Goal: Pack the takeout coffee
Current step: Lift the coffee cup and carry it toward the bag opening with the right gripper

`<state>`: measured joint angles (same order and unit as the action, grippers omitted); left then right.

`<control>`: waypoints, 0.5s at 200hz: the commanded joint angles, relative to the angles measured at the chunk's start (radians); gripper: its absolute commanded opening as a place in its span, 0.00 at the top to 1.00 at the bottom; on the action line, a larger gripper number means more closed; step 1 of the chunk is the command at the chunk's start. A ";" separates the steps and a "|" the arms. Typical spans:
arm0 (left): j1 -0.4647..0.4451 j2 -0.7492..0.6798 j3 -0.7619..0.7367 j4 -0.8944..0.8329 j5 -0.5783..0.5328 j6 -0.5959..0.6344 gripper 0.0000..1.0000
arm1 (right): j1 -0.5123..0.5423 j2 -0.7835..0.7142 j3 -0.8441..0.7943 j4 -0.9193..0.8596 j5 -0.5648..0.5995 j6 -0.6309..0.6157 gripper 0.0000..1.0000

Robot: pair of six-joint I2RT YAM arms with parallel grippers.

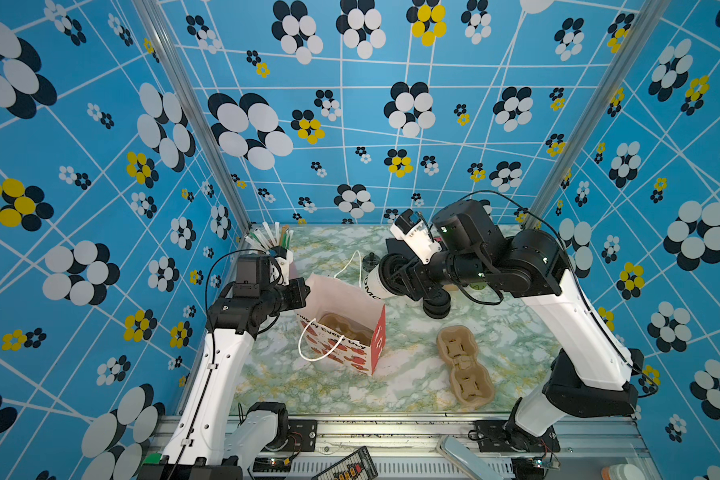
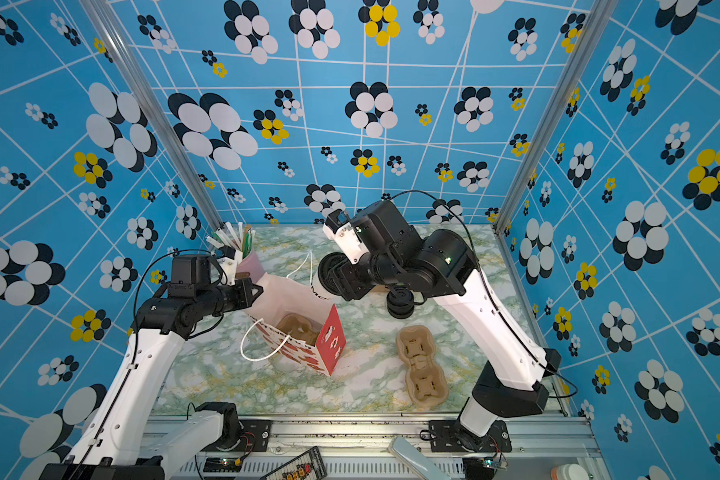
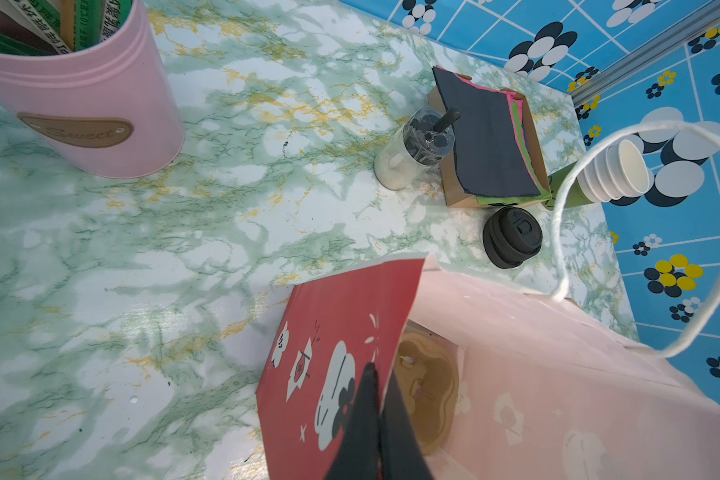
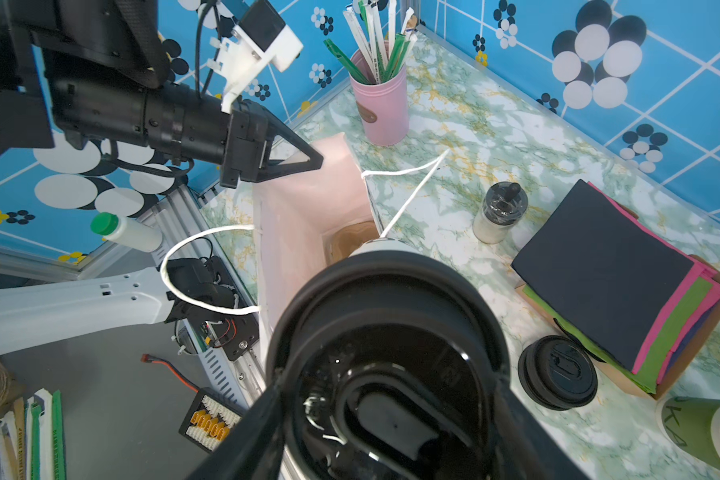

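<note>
The takeout coffee is a white paper cup with a black sip lid. It hangs tilted on its side over the far rim of the paper bag. My right gripper holds the lid's rim, one finger on each side. The bag stands open, red outside and pink inside, with a brown pulp cup carrier at its bottom. My left gripper is shut on the rim of the bag's red side panel. In both top views the cup's base points toward the bag's mouth.
A second pulp carrier lies right of the bag. Near the back wall are a squat stack of black lids, a sugar jar, a box of napkins and nested paper cups. A pink tin of straws stands back left.
</note>
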<state>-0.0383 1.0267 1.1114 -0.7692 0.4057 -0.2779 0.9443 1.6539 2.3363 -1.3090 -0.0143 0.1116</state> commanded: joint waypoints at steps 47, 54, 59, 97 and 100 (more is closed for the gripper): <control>-0.002 0.009 -0.003 0.032 0.047 -0.009 1.00 | 0.083 0.089 0.085 -0.016 -0.030 0.004 0.34; -0.002 0.009 -0.002 0.030 0.046 -0.009 1.00 | 0.090 0.106 0.096 -0.020 -0.029 0.003 0.34; -0.002 0.009 -0.001 0.029 0.047 -0.007 1.00 | 0.098 0.117 0.106 -0.024 -0.025 0.001 0.35; -0.003 0.010 0.002 0.024 0.046 -0.002 1.00 | 0.132 0.202 0.170 -0.074 0.019 -0.019 0.35; -0.004 0.010 0.002 0.024 0.047 -0.001 1.00 | 0.134 0.207 0.171 -0.078 0.021 -0.021 0.34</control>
<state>-0.0395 1.0267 1.1114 -0.7547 0.4316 -0.2806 1.0615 1.8233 2.4664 -1.3342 -0.0250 0.1089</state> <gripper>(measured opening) 0.046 0.674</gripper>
